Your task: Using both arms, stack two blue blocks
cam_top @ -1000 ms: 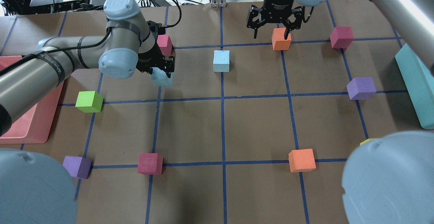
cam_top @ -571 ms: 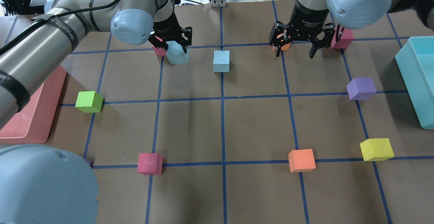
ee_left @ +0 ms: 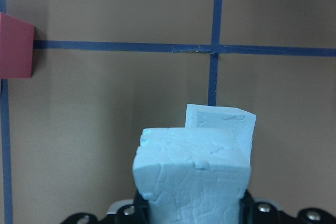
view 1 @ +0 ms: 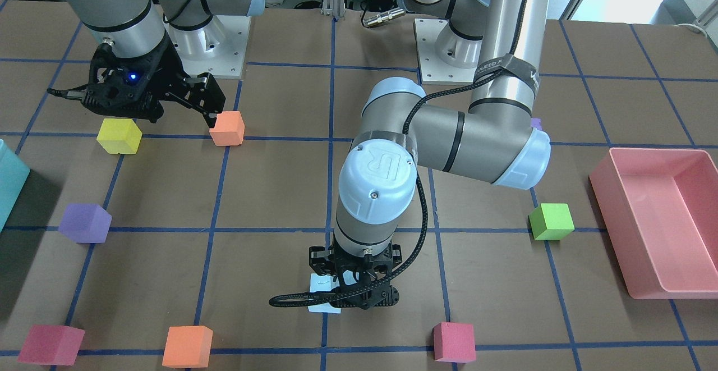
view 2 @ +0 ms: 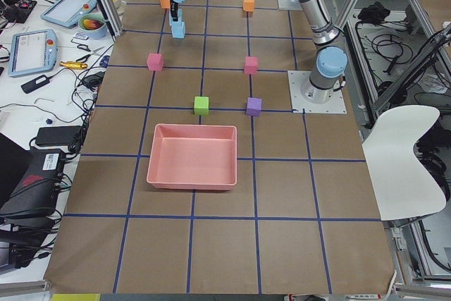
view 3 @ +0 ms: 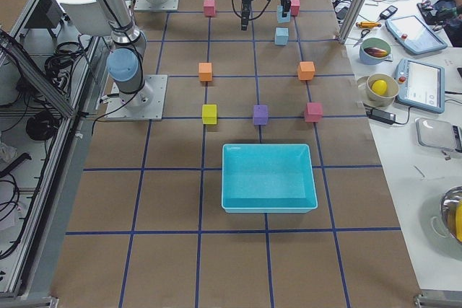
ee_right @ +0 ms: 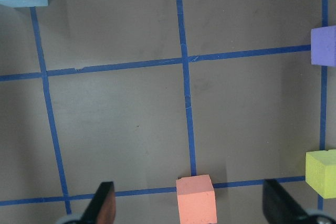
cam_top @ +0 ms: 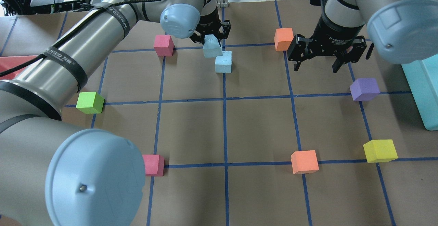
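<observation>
My left gripper (cam_top: 211,41) is shut on a pale blue block (cam_top: 213,50) and holds it tilted in the air. The block hangs just over the far-left edge of the second blue block (cam_top: 223,63), which rests on the table at a tape line. In the left wrist view the held block (ee_left: 191,182) fills the foreground, with the resting block (ee_left: 226,124) just beyond it to the right. My right gripper (cam_top: 316,65) is open and empty above bare table, right of an orange cube (cam_top: 283,39). Its fingers (ee_right: 102,208) frame the nearer orange cube in the right wrist view.
Pink cubes (cam_top: 163,45) (cam_top: 152,164), a green cube (cam_top: 90,102), a purple cube (cam_top: 364,89), a yellow cube (cam_top: 379,150) and another orange cube (cam_top: 304,161) are scattered on the grid. A teal bin (cam_top: 422,82) stands at the right edge and a pink tray (view 1: 653,219) on the left side.
My left gripper has carried the blue block rightward, past the pink cube, to just over the resting blue block. My right gripper has moved right and nearer, off the far orange cube.
</observation>
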